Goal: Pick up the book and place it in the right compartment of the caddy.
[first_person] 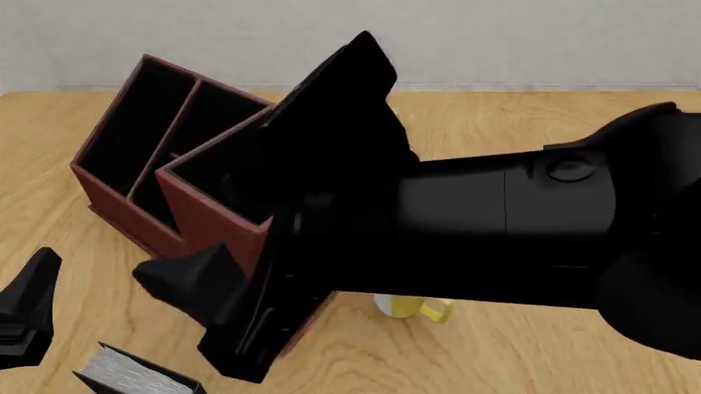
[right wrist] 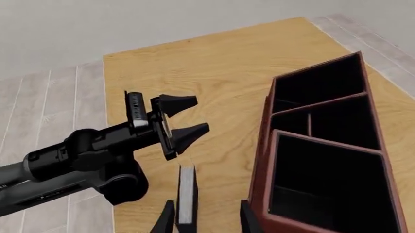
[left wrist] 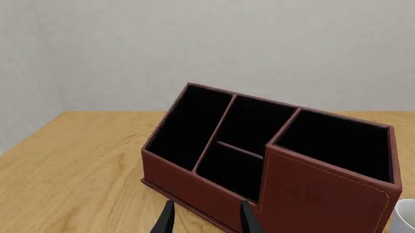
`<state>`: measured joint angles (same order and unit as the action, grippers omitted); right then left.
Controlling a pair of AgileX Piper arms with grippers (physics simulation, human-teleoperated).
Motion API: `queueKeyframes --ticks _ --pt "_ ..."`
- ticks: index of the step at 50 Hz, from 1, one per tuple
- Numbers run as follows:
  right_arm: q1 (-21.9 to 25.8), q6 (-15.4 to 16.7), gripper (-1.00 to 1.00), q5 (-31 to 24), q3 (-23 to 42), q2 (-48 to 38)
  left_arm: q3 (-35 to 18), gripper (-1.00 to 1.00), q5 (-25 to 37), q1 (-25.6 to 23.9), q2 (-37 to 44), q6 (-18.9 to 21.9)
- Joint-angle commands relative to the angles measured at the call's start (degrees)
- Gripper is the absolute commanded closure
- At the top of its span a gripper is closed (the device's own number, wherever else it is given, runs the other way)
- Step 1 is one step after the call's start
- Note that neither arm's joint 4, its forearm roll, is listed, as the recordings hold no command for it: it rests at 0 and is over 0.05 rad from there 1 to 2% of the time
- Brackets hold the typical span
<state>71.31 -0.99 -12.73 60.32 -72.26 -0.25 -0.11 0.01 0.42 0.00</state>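
Right wrist view shows the right gripper (right wrist: 207, 218) with jaws spread beside the upright book (right wrist: 186, 196) near the caddy (right wrist: 324, 160), seemingly lining up a grasp, while the left gripper (right wrist: 184, 119) hangs open, empty.

- The front view looks forward and down from above the near edge of the surface (first_person: 526, 361), toward its far edge and the wall. The right arm (first_person: 526, 230) passes close to the lens and fills much of the picture.
- The left wrist view looks low and nearly level across the surface toward the far wall, with the caddy (left wrist: 311, 194) close ahead.
- The right wrist view looks steeply down from high up, over the surface's left edge to the tiled floor (right wrist: 58, 97).
- All three views share the caddy. The front and right wrist views also share the book (first_person: 137, 373) and the left gripper (right wrist: 184, 119).
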Motion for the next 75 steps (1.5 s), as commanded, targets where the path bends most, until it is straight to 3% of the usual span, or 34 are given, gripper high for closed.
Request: queueKeyframes --ticks 1,15,28,56,75 --pt "2.5 -0.3 -1.00 -1.0 2.3 -2.1 0.0 -1.00 0.0 0.0 0.0 0.0" --pt "4.2 -0.9 -1.00 -0.1 3.6 -5.3 0.0 -1.00 0.0 0.0 0.0 0.0" --pt "3.7 -3.5 -1.00 2.4 2.2 -7.7 0.0 -1.00 0.0 0.0 0.0 0.0" --pt "2.8 -6.9 -1.00 1.7 2.6 -11.4 0.0 -1.00 0.0 0.0 0.0 0.0" --pt "2.6 -8.5 -1.00 -2.1 5.9 -15.3 0.0 -1.00 0.0 0.0 0.0 0.0"
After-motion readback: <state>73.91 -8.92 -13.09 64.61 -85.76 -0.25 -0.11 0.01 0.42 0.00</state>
